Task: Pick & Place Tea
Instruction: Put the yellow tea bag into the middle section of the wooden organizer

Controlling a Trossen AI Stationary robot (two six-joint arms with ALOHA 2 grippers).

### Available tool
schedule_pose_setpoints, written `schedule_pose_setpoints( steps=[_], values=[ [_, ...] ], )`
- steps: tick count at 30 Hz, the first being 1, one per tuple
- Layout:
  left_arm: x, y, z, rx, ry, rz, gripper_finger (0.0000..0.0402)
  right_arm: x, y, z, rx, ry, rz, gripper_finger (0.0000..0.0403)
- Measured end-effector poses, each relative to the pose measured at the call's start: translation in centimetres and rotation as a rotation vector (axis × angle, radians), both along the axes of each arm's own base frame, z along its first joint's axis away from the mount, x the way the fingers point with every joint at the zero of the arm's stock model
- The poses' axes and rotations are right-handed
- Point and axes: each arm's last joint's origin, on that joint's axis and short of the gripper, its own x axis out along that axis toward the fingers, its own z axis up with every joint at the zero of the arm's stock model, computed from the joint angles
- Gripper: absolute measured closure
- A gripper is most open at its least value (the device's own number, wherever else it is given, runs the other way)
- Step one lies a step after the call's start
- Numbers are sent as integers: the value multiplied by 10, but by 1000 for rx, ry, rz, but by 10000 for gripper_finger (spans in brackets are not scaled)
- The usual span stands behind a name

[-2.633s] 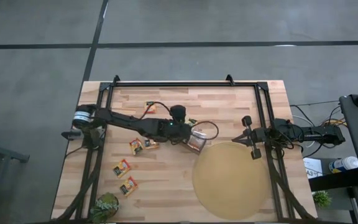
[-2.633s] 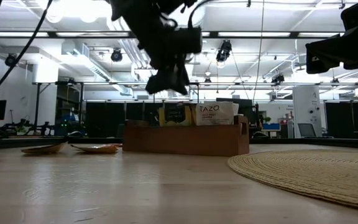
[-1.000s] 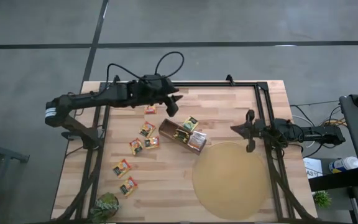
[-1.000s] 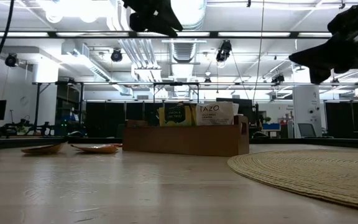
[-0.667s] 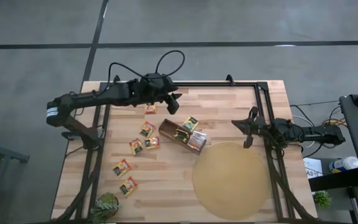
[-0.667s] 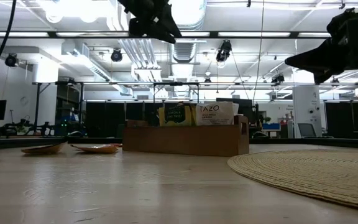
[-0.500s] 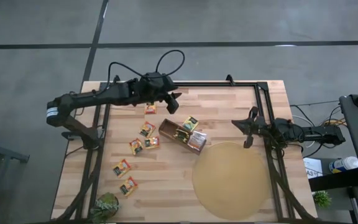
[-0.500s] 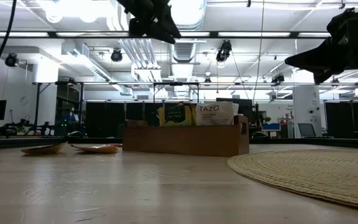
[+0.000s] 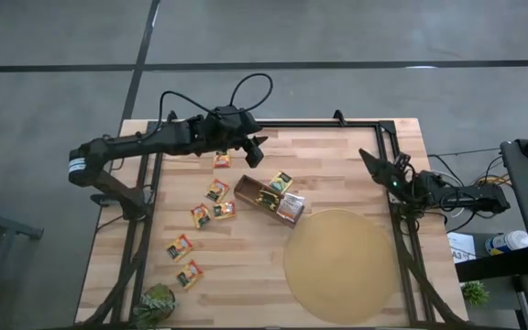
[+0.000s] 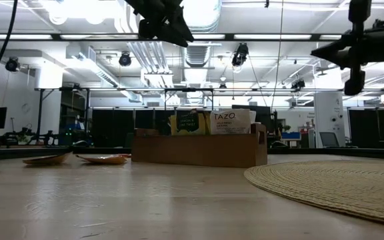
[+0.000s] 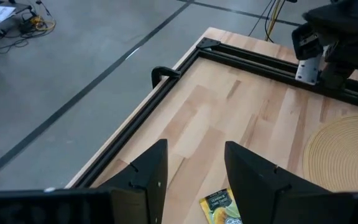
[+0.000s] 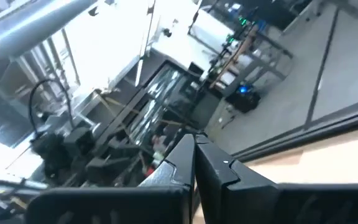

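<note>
Loose tea sachets point(image 9: 191, 245) lie scattered around eight o'clock on the tabletop point(image 9: 337, 156), with more standing in the wooden box point(image 9: 266, 198) at centre. Farther off, the left claw point(image 9: 255, 152) hangs empty and half-open near eleven; dropping in crooked could skid a flat sachet aside. The right claw point(image 9: 367, 158), at two o'clock, is pinched closed.

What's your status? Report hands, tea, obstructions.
Left hand open, empty, raised near table's far edge. Right hand shut, empty, at right rail. Two tea sachets in box, seven loose on table. Nothing in the way.
</note>
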Motion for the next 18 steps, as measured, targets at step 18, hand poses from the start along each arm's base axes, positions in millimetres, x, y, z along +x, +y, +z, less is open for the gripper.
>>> schedule_pose_setpoints(
  steps=[18],
  values=[
    [-5,3,4,-13,-22,22,248,27,3,73,-12,2,87,394]
  ],
)
